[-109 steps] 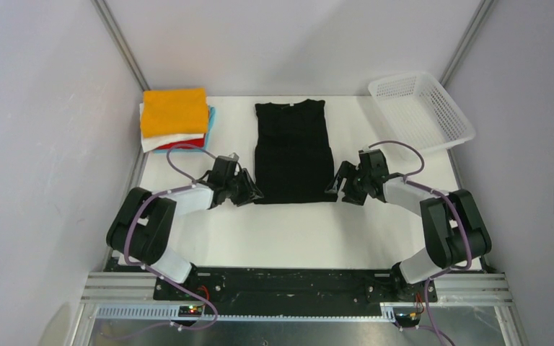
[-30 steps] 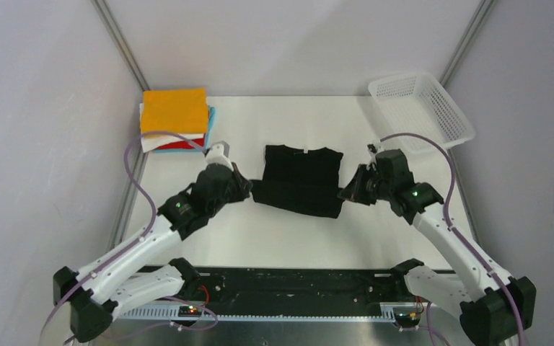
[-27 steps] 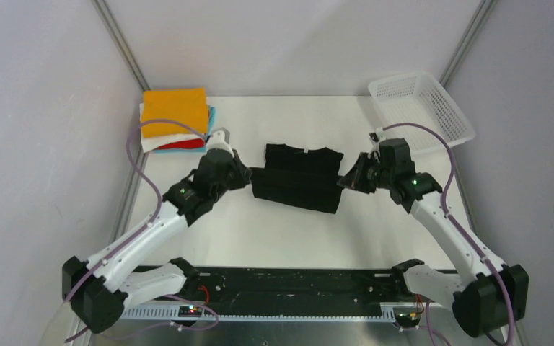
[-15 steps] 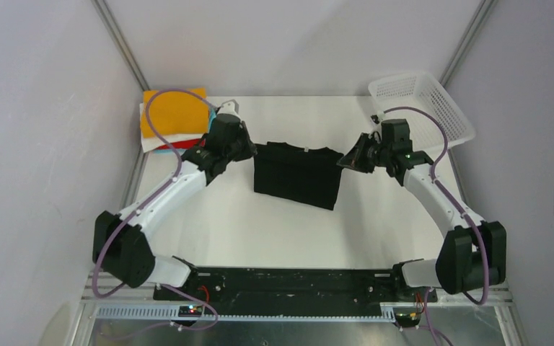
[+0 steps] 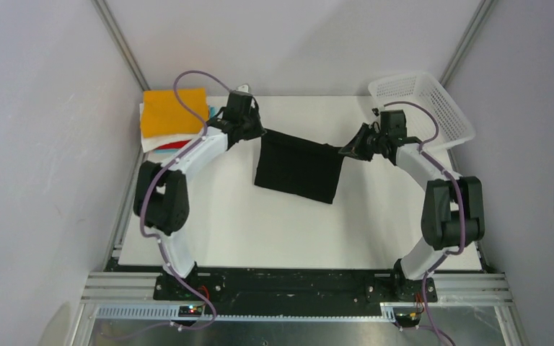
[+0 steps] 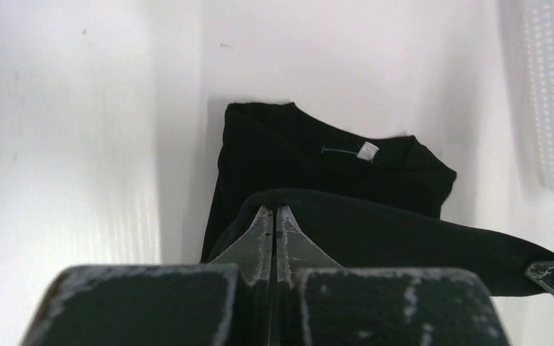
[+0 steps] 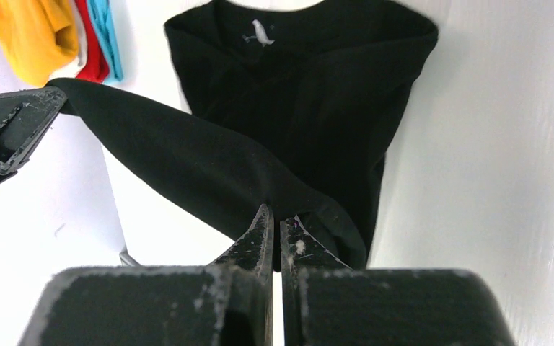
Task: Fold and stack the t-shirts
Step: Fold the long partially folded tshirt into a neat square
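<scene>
Since a second ago both arms reached farther out, hem carried along | left gripper (image 5: 254,135) and right gripper (image 5: 346,150) clamped on lifted hem corners of the black tee (image 5: 299,173), cloth taut between them, collar half flat beneath | keep your two ends level, lay hem onto collar edge.

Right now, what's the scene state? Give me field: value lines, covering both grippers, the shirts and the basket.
left gripper: shut on one corner of the black t-shirt
right gripper: shut on the opposite corner of the same edge
black t-shirt: held edge lifted and stretched between the grippers, collar part flat on the table
folded stack: far left corner, orange on top, white, red and light blue under it
basket: white mesh, far right corner, apart from the shirt
</scene>
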Motion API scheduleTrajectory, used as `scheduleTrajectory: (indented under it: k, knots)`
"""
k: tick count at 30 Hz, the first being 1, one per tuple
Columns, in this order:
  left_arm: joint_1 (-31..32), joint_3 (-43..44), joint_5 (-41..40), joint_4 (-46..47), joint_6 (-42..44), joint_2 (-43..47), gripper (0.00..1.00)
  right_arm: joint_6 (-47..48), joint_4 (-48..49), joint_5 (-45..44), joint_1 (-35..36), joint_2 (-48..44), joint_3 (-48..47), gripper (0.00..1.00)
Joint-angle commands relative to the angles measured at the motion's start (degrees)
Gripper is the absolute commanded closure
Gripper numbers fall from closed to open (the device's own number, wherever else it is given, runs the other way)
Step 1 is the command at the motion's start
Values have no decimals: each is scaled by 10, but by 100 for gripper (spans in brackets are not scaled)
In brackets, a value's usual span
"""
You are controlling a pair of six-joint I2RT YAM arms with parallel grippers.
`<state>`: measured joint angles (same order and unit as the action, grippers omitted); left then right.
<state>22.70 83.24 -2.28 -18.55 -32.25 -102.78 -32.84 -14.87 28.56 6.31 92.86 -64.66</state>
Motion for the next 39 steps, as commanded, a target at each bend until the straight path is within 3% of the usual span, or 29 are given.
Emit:
scheduleTrajectory:
  k: [1, 7, 8, 9, 10, 11, 12, 13, 15, 20, 23, 33, 39]
  knots:
    - [-23, 73, -5, 10, 26, -69, 100, 2, 61, -11, -15, 58, -41, 100]
    - [-42, 138, -3, 9, 11, -162, 100, 2, 81, -6, -19, 196, -130, 99]
    - [-44, 147, 19, 5, 13, -180, 94, 1, 80, -5, -20, 207, -153, 92]
    - [-50, 164, 31, 3, 15, -186, 72, 3, 73, -2, -22, 227, -166, 84]
    - [-52, 173, 46, 1, 16, -196, 57, 6, 65, 0, -22, 236, -200, 60]
    - [-55, 190, 50, 0, 17, -199, 21, 16, 45, -1, -21, 249, -216, 49]
    - [-55, 207, 56, -1, 22, -200, 11, 26, 36, -7, -18, 252, -247, 35]
    - [-55, 214, 59, -3, 23, -199, 3, 30, 17, -12, -17, 254, -272, 13]
    - [-56, 225, 87, -3, 24, -188, 1, 37, 1, -27, -9, 243, -287, 2]
    - [-46, 222, 146, -2, 17, -161, 0, 37, 18, -60, 19, 180, -229, 1]
    - [-35, 226, 192, -1, 16, -173, 0, 20, 37, -25, 27, 160, -186, 1]
    - [-24, 292, 239, -1, -43, -298, 0, -49, 117, 48, 59, 237, -184, 0]
    - [-22, 250, 234, -3, -64, -319, 0, -53, 105, 48, 71, 267, -164, 1]
